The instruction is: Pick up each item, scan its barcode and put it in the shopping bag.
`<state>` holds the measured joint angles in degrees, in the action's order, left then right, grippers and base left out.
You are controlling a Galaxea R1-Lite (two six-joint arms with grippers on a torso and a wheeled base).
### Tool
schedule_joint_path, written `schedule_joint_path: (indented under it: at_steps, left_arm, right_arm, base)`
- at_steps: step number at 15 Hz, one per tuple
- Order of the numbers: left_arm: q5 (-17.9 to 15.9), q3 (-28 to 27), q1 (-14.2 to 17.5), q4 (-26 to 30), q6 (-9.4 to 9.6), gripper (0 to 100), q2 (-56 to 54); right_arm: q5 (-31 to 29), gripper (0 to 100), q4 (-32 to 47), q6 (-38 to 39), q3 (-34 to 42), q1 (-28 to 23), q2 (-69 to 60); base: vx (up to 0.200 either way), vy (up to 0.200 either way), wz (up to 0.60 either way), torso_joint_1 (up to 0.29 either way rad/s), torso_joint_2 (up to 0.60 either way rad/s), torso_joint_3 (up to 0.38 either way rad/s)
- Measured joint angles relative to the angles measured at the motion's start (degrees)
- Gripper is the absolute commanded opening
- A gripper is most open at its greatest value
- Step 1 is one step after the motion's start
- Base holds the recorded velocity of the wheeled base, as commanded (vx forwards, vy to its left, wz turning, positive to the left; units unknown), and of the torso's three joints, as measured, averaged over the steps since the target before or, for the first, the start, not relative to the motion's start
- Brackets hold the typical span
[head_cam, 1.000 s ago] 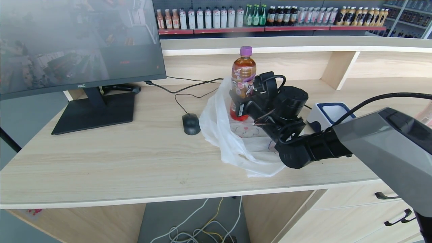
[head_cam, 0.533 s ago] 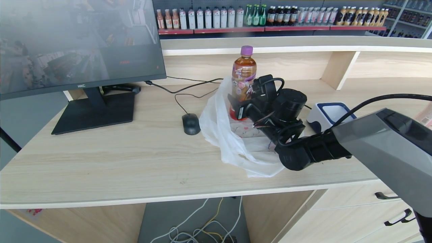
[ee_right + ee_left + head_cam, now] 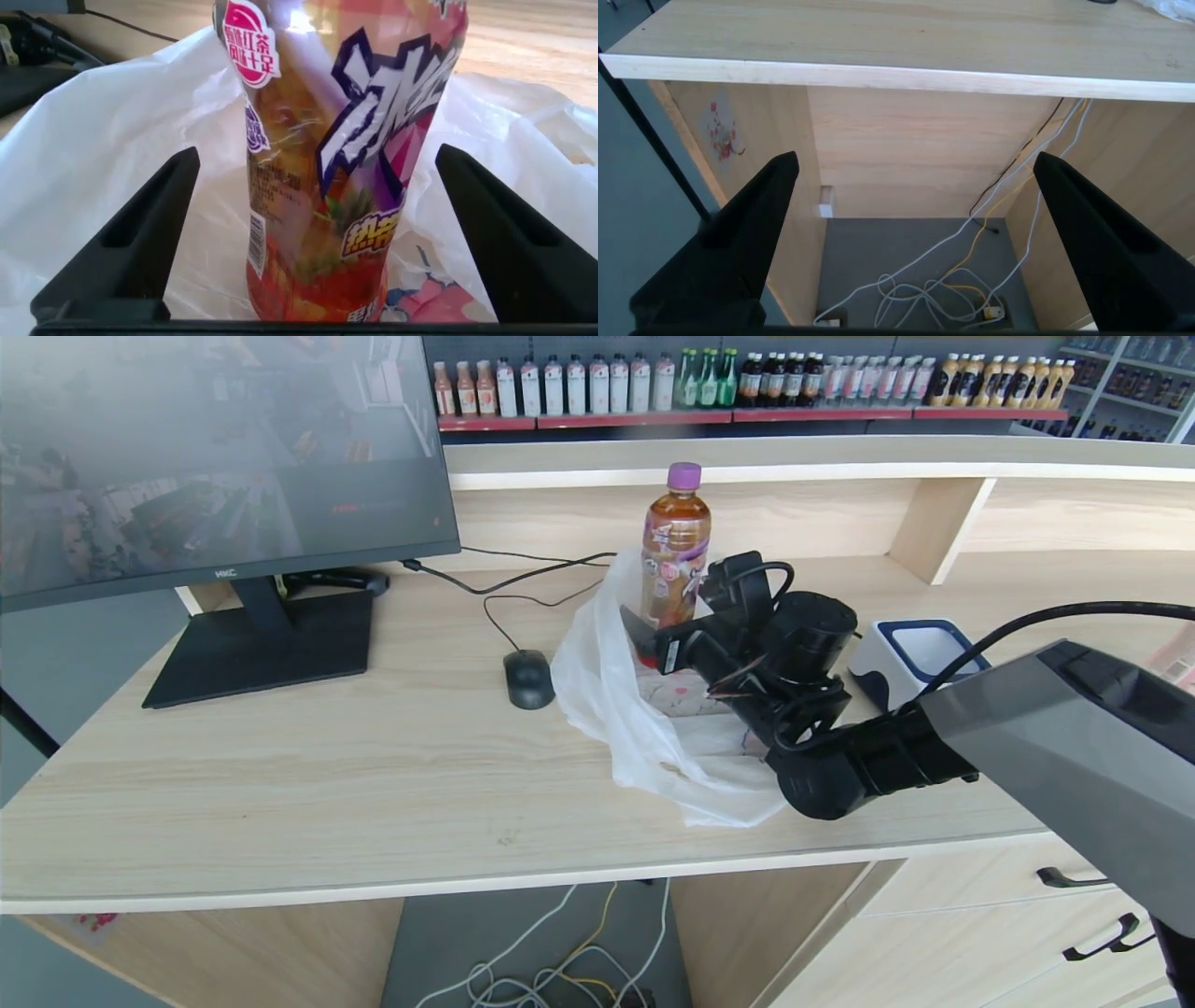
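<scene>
Bottle (image 3: 674, 546) upright in the shopping bag (image 3: 597, 700), just let go.

Stands in the bag's mouth toward the far edge of the table (image 3: 373, 775), about midway along it, scanner (image 3: 920, 658) near it toward the right end. Was clamped low on the body by the right tool (image 3: 318, 154) a second ago; now sits between spread fingers (image 3: 140, 252), clear of both, tool eased slightly toward the near edge. Looks like bagging done for this item. Calls next for a straight pull-back, to avoid snagging thin plastic or tipping the bottle. Left tool (image 3: 915, 163) below the table's near edge, gaping wide, holding nothing.
</scene>
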<state>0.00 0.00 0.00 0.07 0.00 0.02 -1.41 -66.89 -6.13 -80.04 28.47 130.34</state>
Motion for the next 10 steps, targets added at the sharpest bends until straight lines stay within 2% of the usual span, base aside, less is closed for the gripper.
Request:
schedule_joint_path:
  at_steps: [6, 10]
  left_arm:
    - [0.00, 0.00, 0.00, 0.00, 0.00, 100, 0.00]
    - [0.00, 0.00, 0.00, 0.00, 0.00, 100, 0.00]
  right_arm:
    - [0.13, 100, 0.00, -2.84, 0.66, -0.38, -1.51]
    - [0.29, 100, -0.06, -4.23, 5.79, 0.56, -5.56]
  base:
    - [0.000, 0.000, 0.00, 0.000, 0.00, 0.000]
    - [0.000, 0.000, 0.00, 0.000, 0.00, 0.000]
